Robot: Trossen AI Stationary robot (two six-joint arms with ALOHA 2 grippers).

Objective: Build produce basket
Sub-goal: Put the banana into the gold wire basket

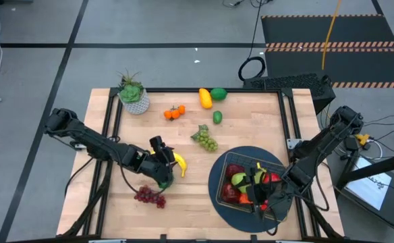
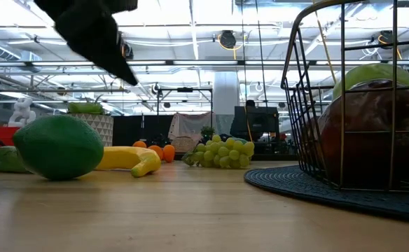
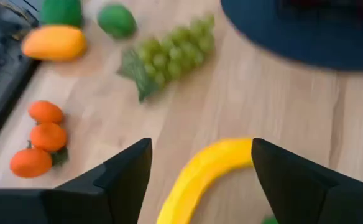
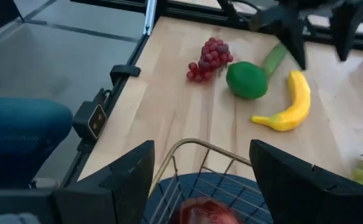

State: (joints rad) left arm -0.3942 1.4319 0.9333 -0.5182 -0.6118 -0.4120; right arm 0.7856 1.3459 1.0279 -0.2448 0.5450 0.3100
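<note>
Hovering over the banana (image 1: pixel 179 163) at lower left of centre in the high view, the left pincer (image 1: pixel 162 156) stands wide, fingers apart and holding nothing; the right pincer (image 1: pixel 263 200), likewise wide and empty, hangs above the basket (image 1: pixel 276 214) at lower right, which sits on the round mat (image 1: pixel 214 183) and contains red and green produce (image 1: pixel 235 178); green grapes (image 1: pixel 206 139) lie mid-desk (image 1: pixel 251 121); purple grapes (image 1: pixel 150 196) lie lower left.

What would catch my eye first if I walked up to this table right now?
Probably the wire basket on its round blue mat at the table's right, already holding red and green fruit, with the right gripper over it. Then the bright yellow banana near the middle, with the left gripper open just above it, and green grapes beyond.
</note>
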